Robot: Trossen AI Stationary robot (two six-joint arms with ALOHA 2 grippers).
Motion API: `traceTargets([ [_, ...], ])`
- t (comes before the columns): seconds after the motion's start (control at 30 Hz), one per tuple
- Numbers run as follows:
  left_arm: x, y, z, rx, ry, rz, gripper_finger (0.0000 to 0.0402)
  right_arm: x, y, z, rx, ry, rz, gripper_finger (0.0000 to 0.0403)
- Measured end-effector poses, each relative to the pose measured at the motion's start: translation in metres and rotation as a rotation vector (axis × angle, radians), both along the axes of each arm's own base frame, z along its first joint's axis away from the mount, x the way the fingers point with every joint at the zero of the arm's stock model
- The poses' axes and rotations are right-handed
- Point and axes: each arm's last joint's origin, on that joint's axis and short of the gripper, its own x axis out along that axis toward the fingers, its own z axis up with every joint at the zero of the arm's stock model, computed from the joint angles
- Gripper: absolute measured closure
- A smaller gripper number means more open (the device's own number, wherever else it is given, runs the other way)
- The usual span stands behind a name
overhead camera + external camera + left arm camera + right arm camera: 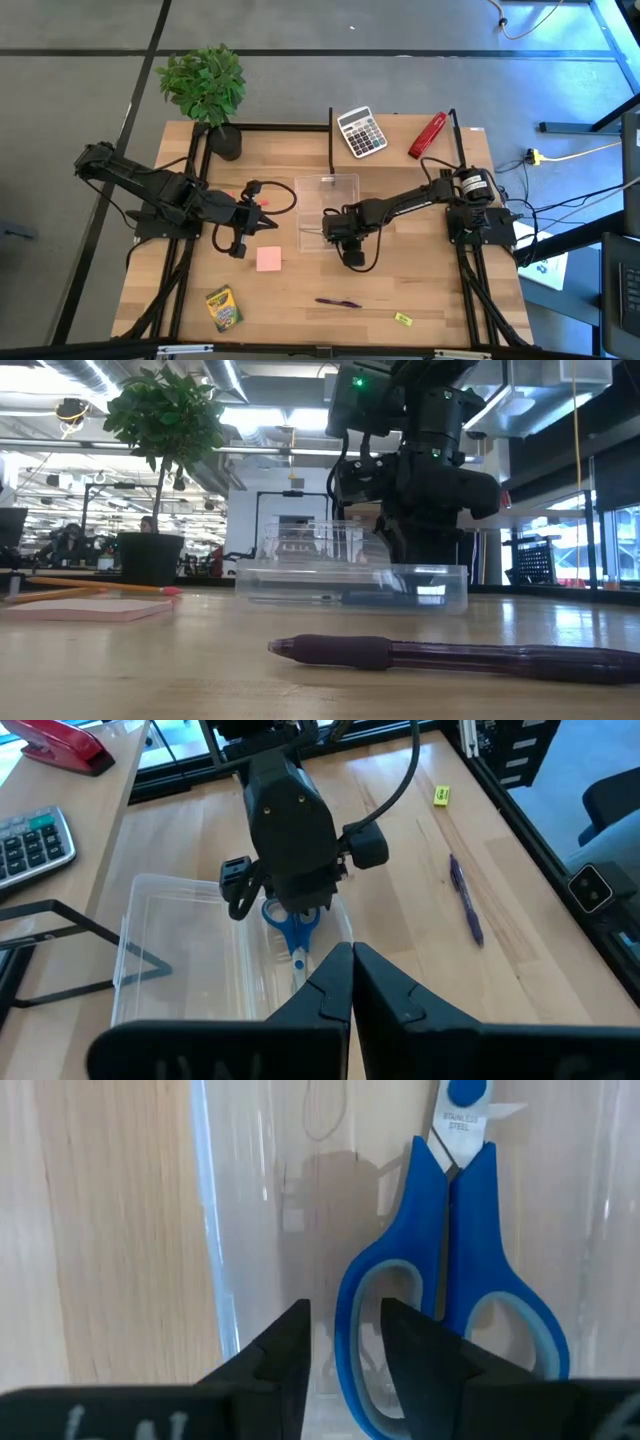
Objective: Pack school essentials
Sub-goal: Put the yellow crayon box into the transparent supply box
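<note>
Scissors point(450, 1270), blue plastic handles, steel blades.

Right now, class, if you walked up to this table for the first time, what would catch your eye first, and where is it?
The right gripper hangs over the clear plastic box at the table's middle, its fingers apart just above the blue-handled scissors lying inside. The left gripper waits shut beside the box, above the pink note pad. A dark pen and a crayon box lie near the front edge.
</note>
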Motion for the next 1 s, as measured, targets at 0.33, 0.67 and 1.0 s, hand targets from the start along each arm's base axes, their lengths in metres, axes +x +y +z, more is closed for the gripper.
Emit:
traceTargets([
  [0.33,0.000,0.000,0.001,0.003,-0.007,-0.005,0.0401,0.004,-0.001,0.017,-0.004,0.031,-0.004,0.0270],
  [0.67,-0.005,-0.004,0.005,-0.069,-0.022,0.045,0.0401,0.008,0.004,0.043,-0.012,0.041,0.033,0.0270],
  [1.0,-0.028,-0.012,0.039,-0.183,0.063,0.068,0.0401,-0.018,-0.002,0.124,-0.105,-0.209,-0.008,0.0270],
])
